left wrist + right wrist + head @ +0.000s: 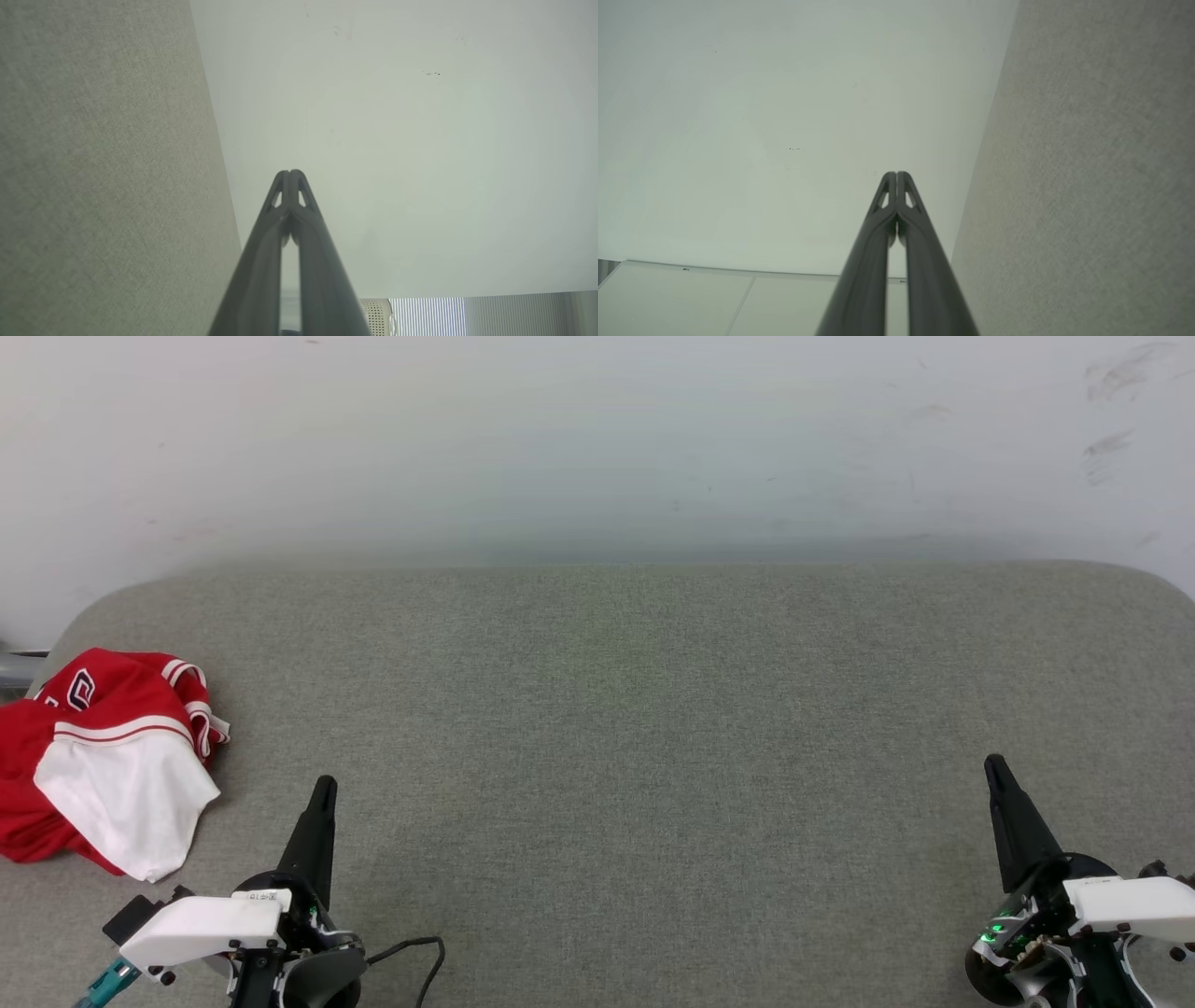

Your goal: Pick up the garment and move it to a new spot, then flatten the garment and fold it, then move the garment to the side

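At 9 o'clock on the tabletop (pixel 653 709), the garment (pixel 112 756) lies crumpled by the rim. Fingers of left gripper (pixel 322 793) and right gripper (pixel 997 773): closed, empty. Risk: pinching one loose layer could drag the garment off the edge.

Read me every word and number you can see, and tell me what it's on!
On the garment: one black, white-edged character shows in a fold. The cloth is crumpled, so no word or number reads whole.
On the white sticker at the base of the left gripper: print too small to read.
On the grey fabric surface and the wall: no text.
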`<state>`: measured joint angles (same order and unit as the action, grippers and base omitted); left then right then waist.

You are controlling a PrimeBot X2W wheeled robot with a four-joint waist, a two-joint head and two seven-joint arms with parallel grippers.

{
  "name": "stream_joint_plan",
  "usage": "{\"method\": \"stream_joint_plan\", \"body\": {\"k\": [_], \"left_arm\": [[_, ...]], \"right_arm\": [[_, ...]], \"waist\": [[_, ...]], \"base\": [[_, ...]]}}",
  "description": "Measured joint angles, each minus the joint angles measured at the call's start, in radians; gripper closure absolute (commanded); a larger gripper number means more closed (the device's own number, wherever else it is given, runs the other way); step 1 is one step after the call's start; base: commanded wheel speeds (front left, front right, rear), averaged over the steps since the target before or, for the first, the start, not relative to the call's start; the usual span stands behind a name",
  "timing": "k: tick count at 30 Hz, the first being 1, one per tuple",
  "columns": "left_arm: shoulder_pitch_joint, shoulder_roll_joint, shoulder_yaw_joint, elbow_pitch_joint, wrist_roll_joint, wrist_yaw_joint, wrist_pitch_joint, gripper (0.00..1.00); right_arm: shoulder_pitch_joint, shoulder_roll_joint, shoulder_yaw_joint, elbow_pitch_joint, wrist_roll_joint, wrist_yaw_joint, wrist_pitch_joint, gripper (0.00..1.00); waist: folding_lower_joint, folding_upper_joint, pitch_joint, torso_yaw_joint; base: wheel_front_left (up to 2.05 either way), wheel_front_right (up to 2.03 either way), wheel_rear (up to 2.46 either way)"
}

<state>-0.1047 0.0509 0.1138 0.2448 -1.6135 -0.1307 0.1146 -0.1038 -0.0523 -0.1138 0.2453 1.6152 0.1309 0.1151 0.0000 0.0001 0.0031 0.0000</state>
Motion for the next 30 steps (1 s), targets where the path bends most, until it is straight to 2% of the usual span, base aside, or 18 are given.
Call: {"method": "stream_joint_plan", "body": {"k": [19,20,30], "left_arm": [[0.000,0.000,-0.001,0.000,0.000,0.000,0.000,1.00],[0.004,-0.001,-0.001,0.007,0.000,0.000,0.000,0.00],[0.040,-0.006,-0.021,0.028,0.016,0.000,-0.035,0.00]], "right_arm": [[0.000,0.000,0.000,0.000,0.000,0.000,0.000,1.00],[0.004,0.000,0.000,0.007,0.000,0.000,0.000,0.00],[0.043,0.001,0.019,0.021,-0.013,0.000,-0.035,0.00]], "waist": [[0.0000,0.0000,0.000,0.000],[0.0000,0.0000,0.000,0.000],[0.0000,0.0000,0.002,-0.001]], "base": [[0.00,0.00,0.00],[0.00,0.00,0.00],[0.00,0.00,0.00]]}}
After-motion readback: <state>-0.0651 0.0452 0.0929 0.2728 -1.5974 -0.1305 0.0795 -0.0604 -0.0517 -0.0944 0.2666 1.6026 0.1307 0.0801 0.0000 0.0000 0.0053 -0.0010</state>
